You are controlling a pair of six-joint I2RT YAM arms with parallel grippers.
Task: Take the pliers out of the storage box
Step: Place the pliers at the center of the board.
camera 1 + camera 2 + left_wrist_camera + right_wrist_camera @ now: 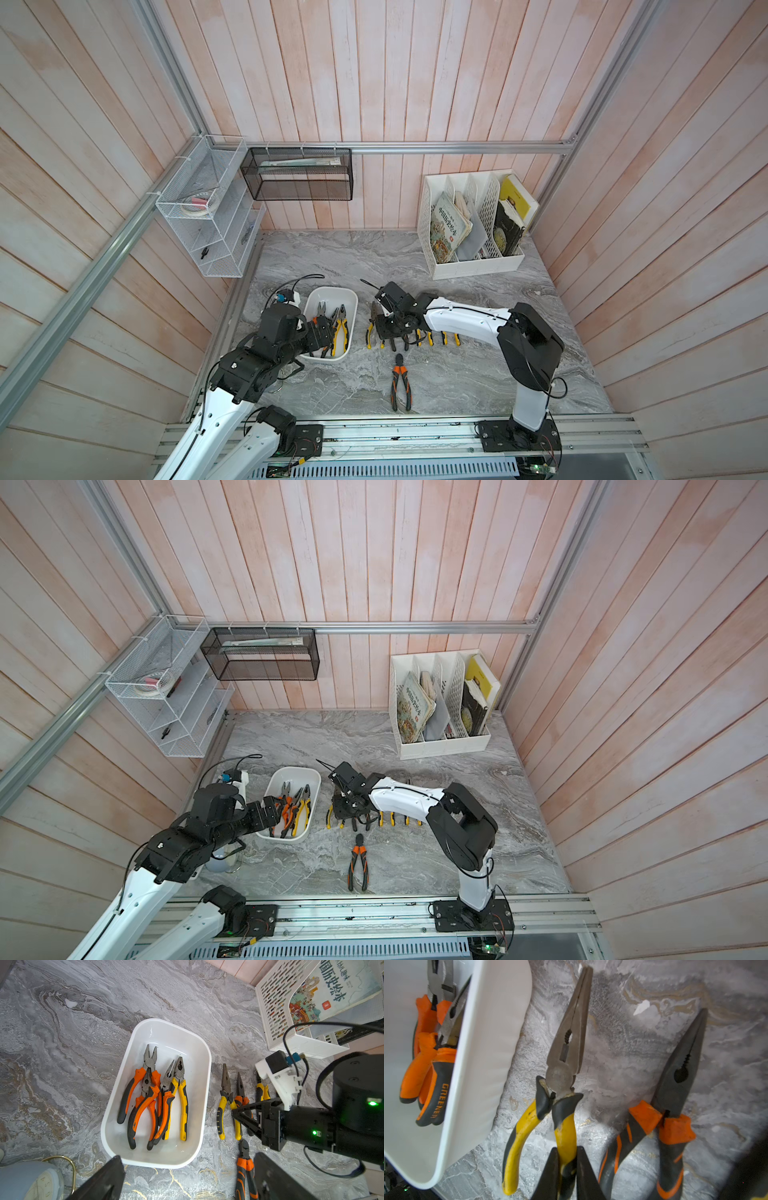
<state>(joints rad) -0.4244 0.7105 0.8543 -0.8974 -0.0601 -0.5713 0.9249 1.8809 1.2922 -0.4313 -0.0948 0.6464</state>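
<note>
Unloading is partway done: four pliers (153,1095) lie heaped in the box (166,1030), and others sit in a row on the bench (457,374) just right of it. The right gripper (566,1148) is clamped on one handle of a yellow needle-nose pair (564,1059) at the row's left end (seemingly placing it). It needs to release and lift. The left gripper (324,331), jaws wide, hovers over the box's near end, and should descend onto a handle.
</note>
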